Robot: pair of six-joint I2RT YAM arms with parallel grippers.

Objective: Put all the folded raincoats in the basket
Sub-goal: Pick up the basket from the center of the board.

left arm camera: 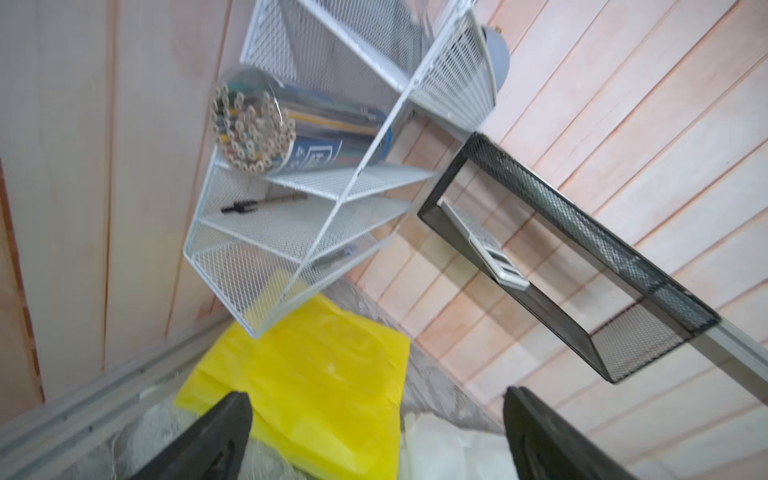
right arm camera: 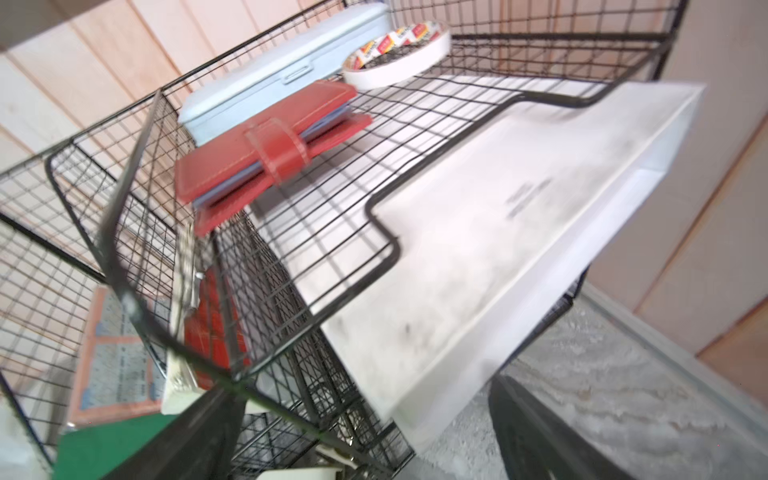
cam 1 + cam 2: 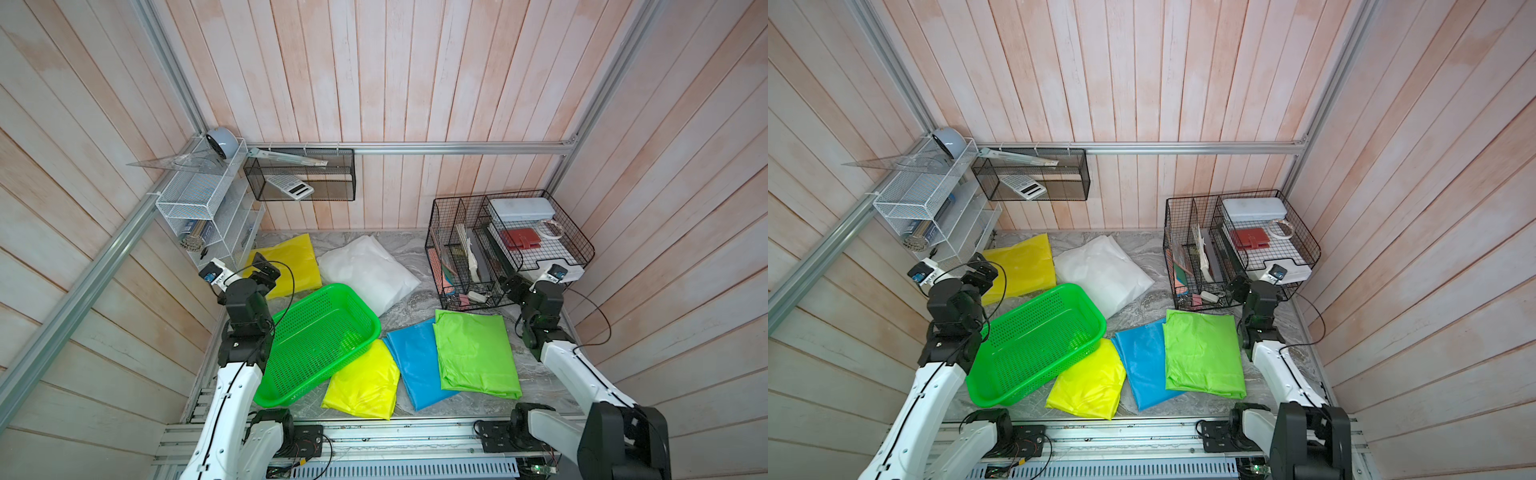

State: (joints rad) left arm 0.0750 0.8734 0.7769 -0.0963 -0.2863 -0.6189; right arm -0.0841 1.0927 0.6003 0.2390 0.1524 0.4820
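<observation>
The bright green basket (image 3: 318,343) (image 3: 1034,345) lies empty on the marble floor, left of centre. Several folded raincoats lie around it: yellow (image 3: 291,262) (image 1: 316,374) and white (image 3: 370,270) behind it, lime-yellow (image 3: 365,382), blue (image 3: 415,365) and green (image 3: 473,353) to its right. My left gripper (image 3: 264,266) (image 1: 376,436) hangs open above the back yellow raincoat, holding nothing. Raised in front of the black wire organiser, my right gripper (image 3: 509,284) (image 2: 365,432) is open and holds nothing.
The black wire organiser (image 3: 507,249) (image 2: 374,208) at the back right holds a red wallet, a tape roll and a white box. A white mesh shelf (image 3: 203,199) (image 1: 299,232) and a black mesh tray (image 3: 303,178) hang at the back left. Plank walls close in on three sides.
</observation>
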